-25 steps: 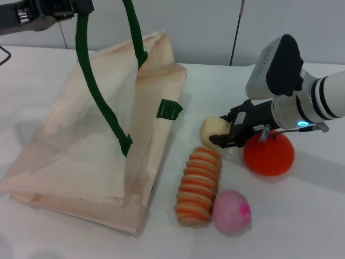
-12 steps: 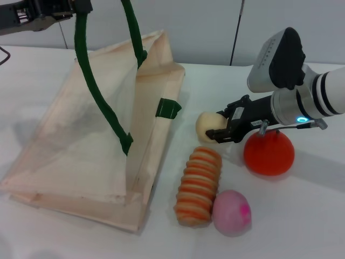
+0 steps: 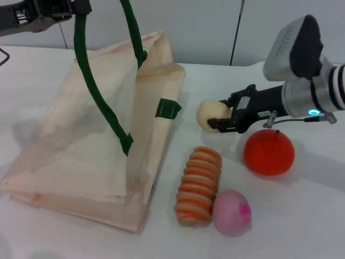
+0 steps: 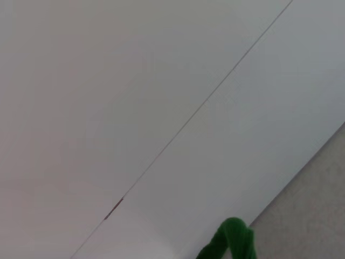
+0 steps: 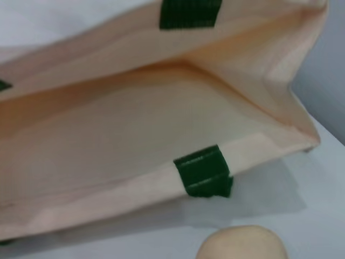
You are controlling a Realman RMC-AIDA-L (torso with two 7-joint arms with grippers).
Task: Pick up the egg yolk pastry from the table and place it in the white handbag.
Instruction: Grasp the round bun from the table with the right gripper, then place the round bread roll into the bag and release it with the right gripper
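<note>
The egg yolk pastry (image 3: 211, 114), a small pale cream lump, sits between the fingers of my right gripper (image 3: 218, 115), which is shut on it and holds it just above the table, right of the white handbag (image 3: 81, 140). In the right wrist view the pastry (image 5: 242, 244) shows at the edge, facing the handbag's open mouth (image 5: 135, 129). My left gripper (image 3: 64, 8) is at the far left and holds up a dark green handle (image 3: 94, 91), which keeps the bag's mouth open. The handle's end also shows in the left wrist view (image 4: 229, 240).
An orange fruit (image 3: 268, 152) lies just under my right gripper. A striped orange-and-cream roll (image 3: 199, 184) and a pink ball (image 3: 232, 212) lie on the white table (image 3: 302, 216) nearer to me, right of the bag.
My right gripper has lifted the pastry off the table and carried it slightly up and away from the roll and the orange fruit. The left arm and the bag have not moved.
</note>
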